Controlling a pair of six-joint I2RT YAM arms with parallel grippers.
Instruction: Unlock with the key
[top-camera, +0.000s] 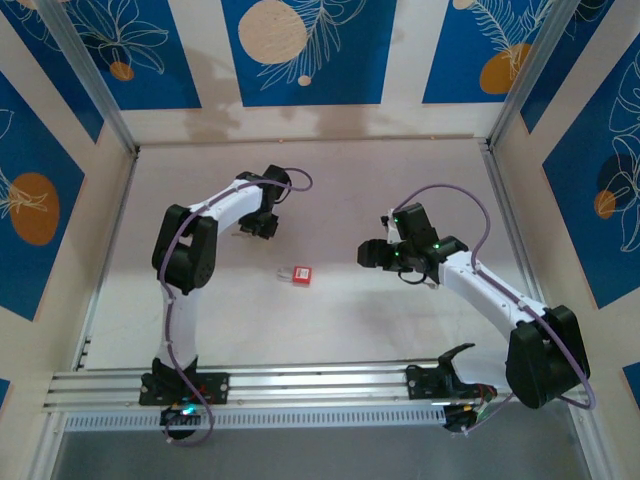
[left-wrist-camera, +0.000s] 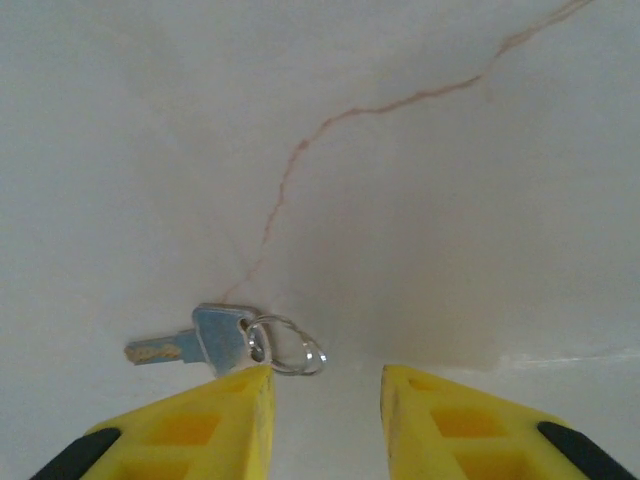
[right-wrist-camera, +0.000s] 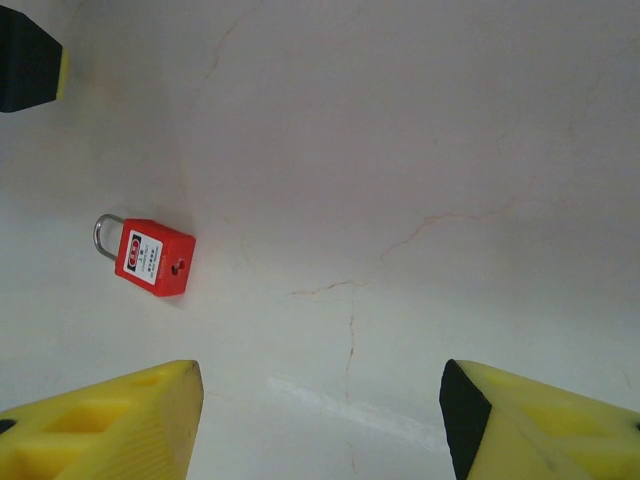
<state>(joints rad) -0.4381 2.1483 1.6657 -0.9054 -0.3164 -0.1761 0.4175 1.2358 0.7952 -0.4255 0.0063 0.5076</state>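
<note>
Up-left of the red padlock (top-camera: 301, 275): left gripper (left-wrist-camera: 325, 375), fingers a moderate gap apart, nothing held, pointed down at the white table (top-camera: 400, 330). Just off the tip of the left-hand finger (left-wrist-camera: 225, 420) in the wrist view: the key (left-wrist-camera: 205, 340), flat on the table, blade away to the left, wire ring (left-wrist-camera: 290, 345) toward the gap between the fingers. Not centred: bow beside one tip rather than between the two, so looks like a pre-grasp hover needing a small shift toward the key before closing. Flat and thin, so probably a pinch at the bow. Risk of skating it along the surface, or catching the ring alone and leaving the key dangling. Padlock itself lying flat mid-table, well apart from the key, label up, shackle seated and toward the left arm's side, small dark hole on the face toward the right arm, probably the keyway. To the right of the padlock: right gripper (right-wrist-camera: 320, 375), fingers spread wide, empty, aimed across the table with the padlock left of its centreline and well short of the fingertips. Reads as staging to steady the body while the other arm brings the key. Judging progress: early, key not yet picked up, lock untouched. Can't tell height of either gripper above the table.
</note>
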